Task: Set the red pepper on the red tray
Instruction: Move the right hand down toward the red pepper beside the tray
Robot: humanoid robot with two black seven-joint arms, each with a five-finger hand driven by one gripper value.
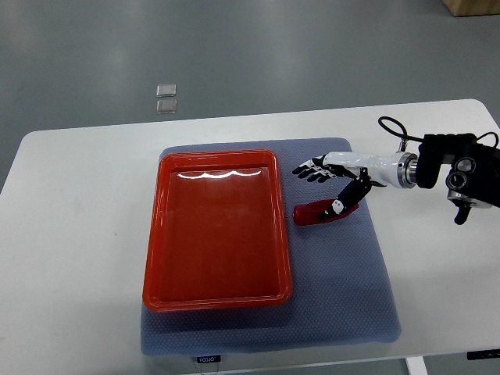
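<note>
A red pepper [322,212] lies on the blue-grey mat [344,289], just right of the red tray [216,230]. The tray is shallow, rectangular and holds nothing. My right hand [324,186] reaches in from the right edge and hovers over the pepper. Its fingers [311,169] are spread out flat toward the tray's right rim. The thumb [349,194] points down at the pepper's right end, touching or almost touching it. The fingers are not closed around the pepper. The left arm is out of view.
The mat lies on a white table [70,234] whose far edge runs along the top. Two small square plates [166,98] lie on the grey floor beyond it. My right forearm and its cable [394,129] extend over the table's right side.
</note>
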